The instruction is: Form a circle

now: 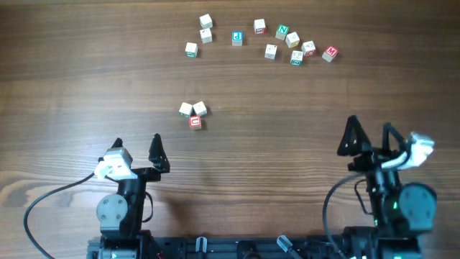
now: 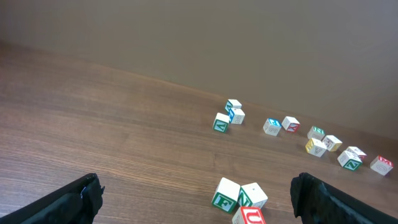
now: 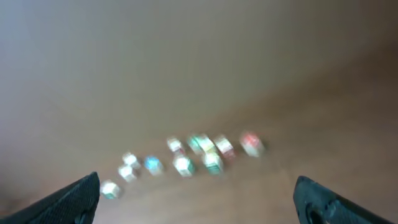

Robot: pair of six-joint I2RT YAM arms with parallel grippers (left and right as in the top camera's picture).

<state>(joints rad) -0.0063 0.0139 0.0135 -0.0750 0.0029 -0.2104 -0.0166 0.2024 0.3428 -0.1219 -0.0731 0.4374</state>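
Your tight cluster of three small pale wooden letter cubes [image 1: 192, 114] lies just ahead and slightly right of the left gripper [image 1: 136, 140], well apart from the right gripper [image 1: 370, 124]. Both grippers stand released, holding nothing.

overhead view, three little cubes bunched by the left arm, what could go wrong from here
The three small pale wooden letter cubes touch one another, so the open left claw taking one could knock its neighbours. The scattered pale wooden letter cubes farther out sit close together, some nearly touching, so the open right claw might bump or catch two at once. The right wrist view is blurred, so aiming from it looks unreliable.
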